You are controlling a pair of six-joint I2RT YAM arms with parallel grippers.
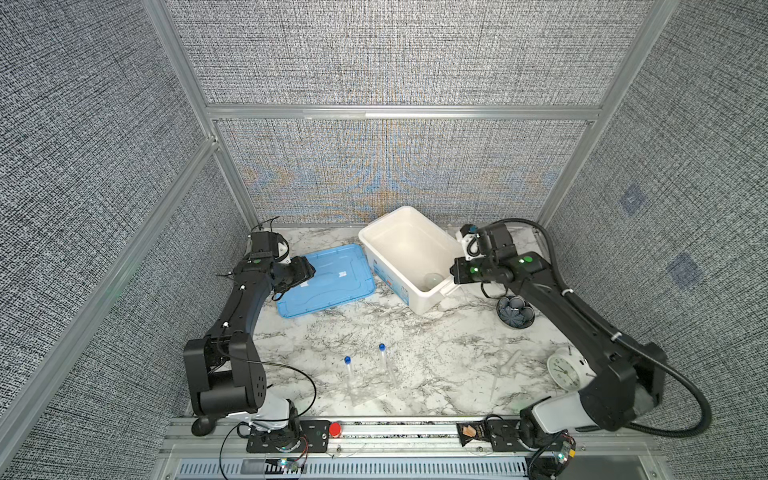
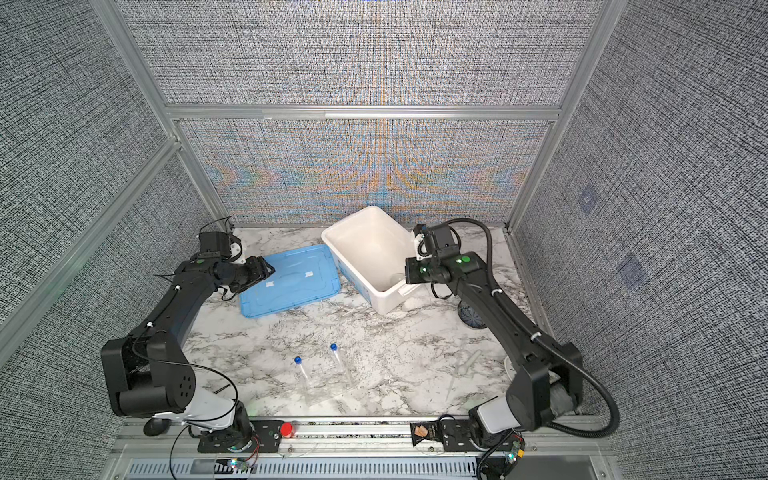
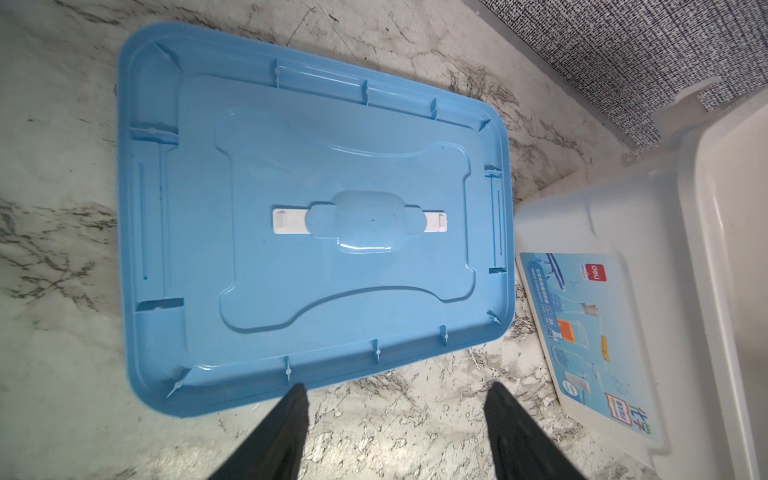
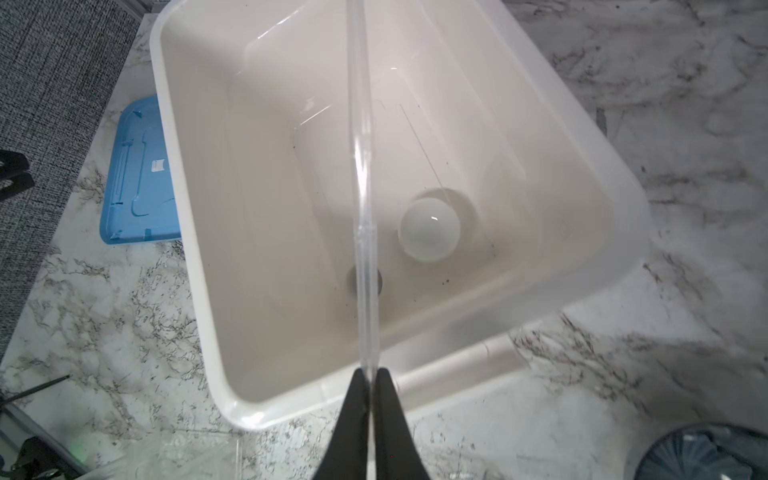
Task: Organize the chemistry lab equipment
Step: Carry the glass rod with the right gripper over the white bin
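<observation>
Left gripper [image 3: 397, 386] is hovering over the blue lid [image 3: 316, 224], jaws wide and empty; two capped tubes [image 1: 350, 374] are sitting on the worktop [image 1: 374, 324]. Right gripper [image 4: 371, 374] is pinching a clear rod [image 4: 361, 166] above the open white bin [image 4: 249, 166], likely to join the bowl [image 4: 429, 230] inside.

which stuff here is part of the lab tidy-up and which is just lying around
Job: clear rod held by the right gripper; round white bowl in the white bin; blue lid; nearer blue-capped tube; farther blue-capped tube; clear dropper.
Lying about: white alarm clock; dark pleated round thing.
</observation>
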